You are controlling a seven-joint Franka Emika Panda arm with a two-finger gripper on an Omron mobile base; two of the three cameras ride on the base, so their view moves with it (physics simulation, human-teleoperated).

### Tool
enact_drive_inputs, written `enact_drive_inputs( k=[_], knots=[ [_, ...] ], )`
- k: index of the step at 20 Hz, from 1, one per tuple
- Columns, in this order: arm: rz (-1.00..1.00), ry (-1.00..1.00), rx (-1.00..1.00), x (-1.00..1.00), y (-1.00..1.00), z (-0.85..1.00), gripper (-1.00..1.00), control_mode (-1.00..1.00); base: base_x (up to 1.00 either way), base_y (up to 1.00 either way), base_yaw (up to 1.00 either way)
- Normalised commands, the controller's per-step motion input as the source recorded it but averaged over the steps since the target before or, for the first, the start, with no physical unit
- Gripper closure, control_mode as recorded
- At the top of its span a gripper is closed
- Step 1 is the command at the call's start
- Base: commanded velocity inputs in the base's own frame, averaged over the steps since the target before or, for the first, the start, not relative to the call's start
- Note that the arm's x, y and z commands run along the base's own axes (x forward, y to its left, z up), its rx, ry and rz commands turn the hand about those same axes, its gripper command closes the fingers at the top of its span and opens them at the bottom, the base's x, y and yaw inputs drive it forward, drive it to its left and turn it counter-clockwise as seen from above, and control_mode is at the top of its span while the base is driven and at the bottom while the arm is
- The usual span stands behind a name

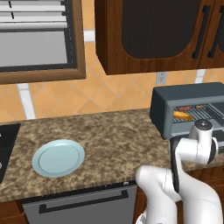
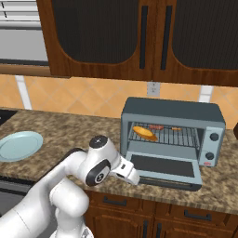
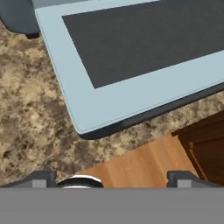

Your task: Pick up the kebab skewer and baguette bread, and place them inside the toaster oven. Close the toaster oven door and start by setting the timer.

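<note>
The toaster oven (image 2: 172,114) stands on the counter with its door (image 2: 162,166) folded down flat. On its wire rack lie the baguette bread (image 2: 145,133) at the left and the kebab skewer (image 2: 162,127) behind it; both also show through the opening, the baguette (image 1: 183,115) and the skewer (image 1: 191,107). My gripper (image 2: 134,178) hovers at the door's front left corner, open and holding nothing. In the hand view the fingertips (image 3: 43,178) stand wide apart above the counter edge, with the door (image 3: 87,100) and its dark handle bar (image 3: 153,116) just ahead.
A bare light blue plate (image 1: 58,157) lies on the speckled counter (image 1: 113,144) to the left. Two knobs (image 2: 214,136) sit on the oven's right panel. Brown wall cabinets (image 2: 139,37) hang overhead, and a stove edge (image 1: 6,148) is at far left.
</note>
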Motion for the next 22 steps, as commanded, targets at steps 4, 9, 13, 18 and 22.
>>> enact_drive_inputs(
  k=[4,9,13,18,22],
  knots=[
    [-0.02,0.05,0.0,0.36,-0.07,-0.37,-1.0,-1.0,0.0,0.0,0.0],
    [0.0,0.02,0.0,0.17,0.03,-0.42,-1.0,-1.0,0.0,0.0,0.0],
    [0.0,0.0,0.01,0.15,0.01,-0.39,-1.0,-1.0,0.0,0.0,0.0],
    [0.0,0.0,0.0,0.19,0.04,-0.39,-1.0,-1.0,0.0,0.0,0.0],
    [0.0,-0.01,0.0,0.03,0.08,-0.32,-1.0,-1.0,0.0,0.0,0.0]
  ],
)
